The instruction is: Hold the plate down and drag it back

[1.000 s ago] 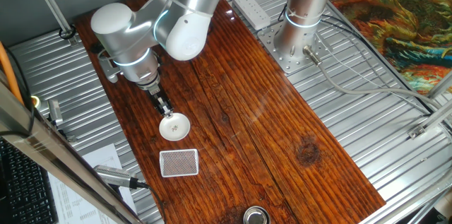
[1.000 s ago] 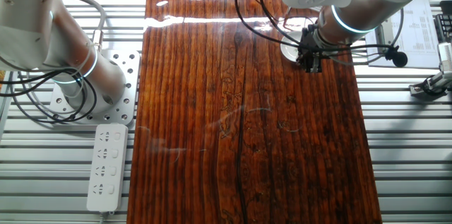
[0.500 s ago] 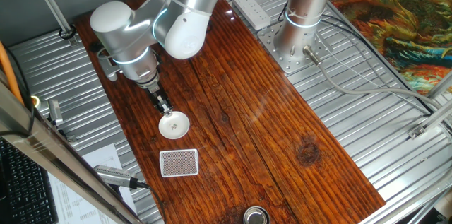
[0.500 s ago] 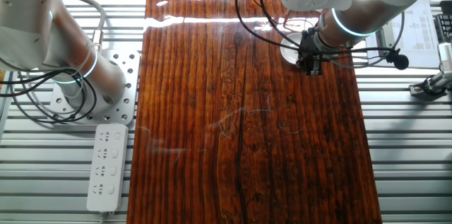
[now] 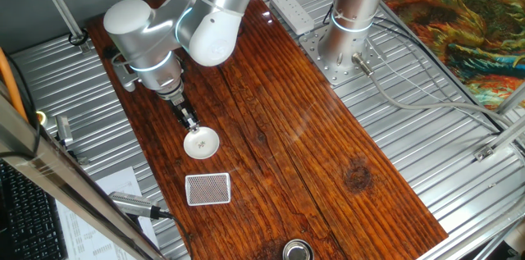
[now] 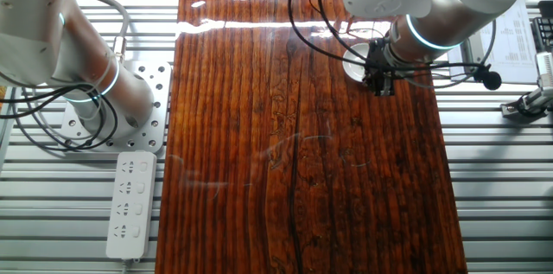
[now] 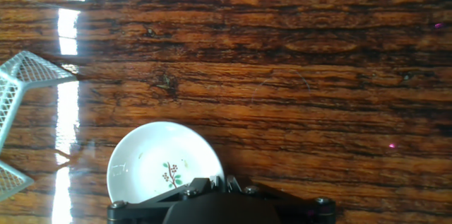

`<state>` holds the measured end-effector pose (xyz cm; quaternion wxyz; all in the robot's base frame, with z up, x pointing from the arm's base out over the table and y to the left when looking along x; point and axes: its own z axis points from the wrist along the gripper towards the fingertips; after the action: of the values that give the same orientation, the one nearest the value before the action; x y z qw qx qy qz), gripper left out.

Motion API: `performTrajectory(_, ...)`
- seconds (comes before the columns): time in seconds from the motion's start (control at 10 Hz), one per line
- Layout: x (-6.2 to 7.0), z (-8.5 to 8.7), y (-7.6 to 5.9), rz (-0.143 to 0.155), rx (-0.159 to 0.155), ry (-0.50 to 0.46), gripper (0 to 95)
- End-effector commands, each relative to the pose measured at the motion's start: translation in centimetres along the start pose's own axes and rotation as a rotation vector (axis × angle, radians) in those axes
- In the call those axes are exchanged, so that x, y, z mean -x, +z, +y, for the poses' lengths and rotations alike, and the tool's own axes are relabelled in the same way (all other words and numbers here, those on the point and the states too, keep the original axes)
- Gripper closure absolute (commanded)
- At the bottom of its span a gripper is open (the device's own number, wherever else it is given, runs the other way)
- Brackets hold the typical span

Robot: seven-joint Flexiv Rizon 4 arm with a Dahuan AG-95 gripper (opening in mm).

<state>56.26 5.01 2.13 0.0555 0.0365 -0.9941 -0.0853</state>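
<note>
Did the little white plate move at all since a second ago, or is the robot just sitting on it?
The plate slid a little toward the far end of the table, away from the mesh basket, with the tool pressing on its rim and moving along. The gap to the mesh basket grew slightly. Nothing was picked up or let go. The mesh basket and the metal cup stayed put.

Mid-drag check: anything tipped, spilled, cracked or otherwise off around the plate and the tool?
Nothing stands out. The plate lies flat on the wooden table, whole and empty, with the tool at its rim. The mesh basket stands apart from it, and the metal cup stands upright at the table's end.
</note>
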Motion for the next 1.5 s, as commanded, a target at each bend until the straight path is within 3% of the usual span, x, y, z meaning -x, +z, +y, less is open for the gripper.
performTrajectory(0.1,-0.1,-0.2,0.0,0.001,0.001,-0.004,95.0)
performTrajectory(1.5,-0.4,-1.8,-0.2,0.003,0.001,-0.023,95.0)
